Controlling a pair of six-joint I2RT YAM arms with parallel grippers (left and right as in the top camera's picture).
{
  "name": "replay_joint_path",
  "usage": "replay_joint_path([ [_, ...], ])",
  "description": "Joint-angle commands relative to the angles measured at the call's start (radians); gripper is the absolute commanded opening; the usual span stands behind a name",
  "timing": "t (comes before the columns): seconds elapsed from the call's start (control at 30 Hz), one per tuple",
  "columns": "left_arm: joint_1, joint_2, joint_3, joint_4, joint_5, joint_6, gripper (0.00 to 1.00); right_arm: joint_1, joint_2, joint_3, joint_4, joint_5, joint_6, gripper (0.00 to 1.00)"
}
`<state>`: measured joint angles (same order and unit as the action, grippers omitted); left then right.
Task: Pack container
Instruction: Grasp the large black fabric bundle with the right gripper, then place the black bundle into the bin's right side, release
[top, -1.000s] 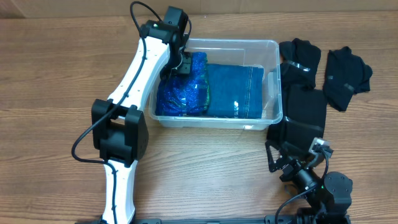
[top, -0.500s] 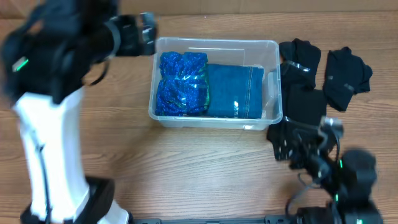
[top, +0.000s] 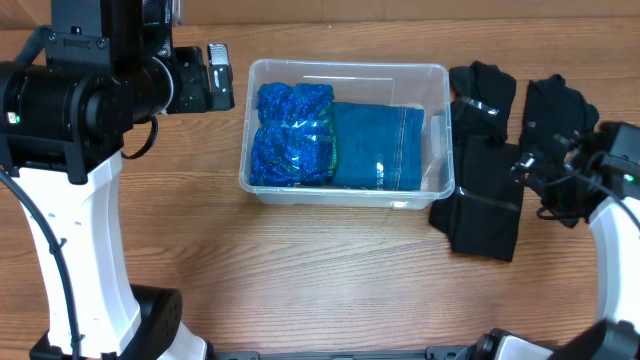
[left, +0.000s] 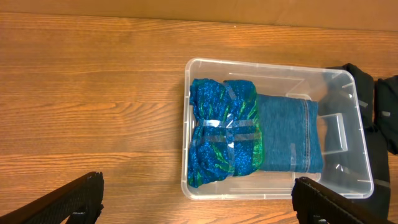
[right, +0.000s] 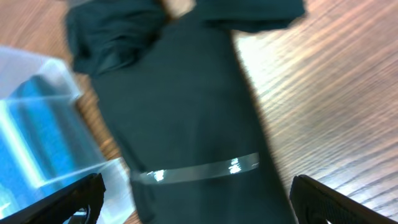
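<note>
The clear container (top: 246, 150) stands mid-table. It holds a shiny blue-green bundle (top: 292, 135) on its left side and a folded blue cloth (top: 378, 146) beside it; the right end is bare. My left gripper (top: 214, 78) hangs high, off the container's left end, open with nothing between its fingers. The left wrist view looks down on the container (left: 267, 63) past wide-apart fingertips (left: 74, 200). My right gripper (top: 545, 182) is open over a taped black cloth bundle (top: 485, 198). In the right wrist view that bundle (right: 186, 112) fills the space between the fingers (right: 68, 202).
Two more black cloth bundles (top: 482, 88) (top: 560, 112) lie at the back right, beside the container. The left arm's white column (top: 85, 250) stands at the front left. The container's corner (right: 37, 74) shows left of the black bundle in the right wrist view.
The left gripper let go of the blue-green bundle, opened and rose out of the container to the left. The right arm swung from the table's front up to the black bundle.
</note>
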<state>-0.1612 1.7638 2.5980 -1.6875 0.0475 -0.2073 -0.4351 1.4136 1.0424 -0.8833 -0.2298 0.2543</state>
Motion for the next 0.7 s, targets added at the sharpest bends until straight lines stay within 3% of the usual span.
replay_joint_path([
  [0.0,0.005,-0.003,0.000,-0.002,-0.014,0.009,1.00,-0.058,0.099,0.005,0.005,-0.092,-0.066,1.00],
  [0.27,0.005,-0.003,0.000,-0.002,-0.014,0.009,1.00,-0.057,0.319,0.004,0.022,-0.218,-0.132,0.98],
  [0.4,0.005,-0.003,0.000,-0.002,-0.014,0.009,1.00,-0.064,0.342,0.005,0.072,-0.209,-0.128,0.90],
  [0.53,0.006,-0.003,0.000,-0.002,-0.014,0.009,1.00,-0.086,0.329,0.047,0.119,-0.214,-0.124,0.99],
  [0.67,0.005,-0.003,0.000,-0.002,-0.014,0.009,1.00,-0.055,0.331,0.032,0.106,-0.217,-0.124,0.98],
])
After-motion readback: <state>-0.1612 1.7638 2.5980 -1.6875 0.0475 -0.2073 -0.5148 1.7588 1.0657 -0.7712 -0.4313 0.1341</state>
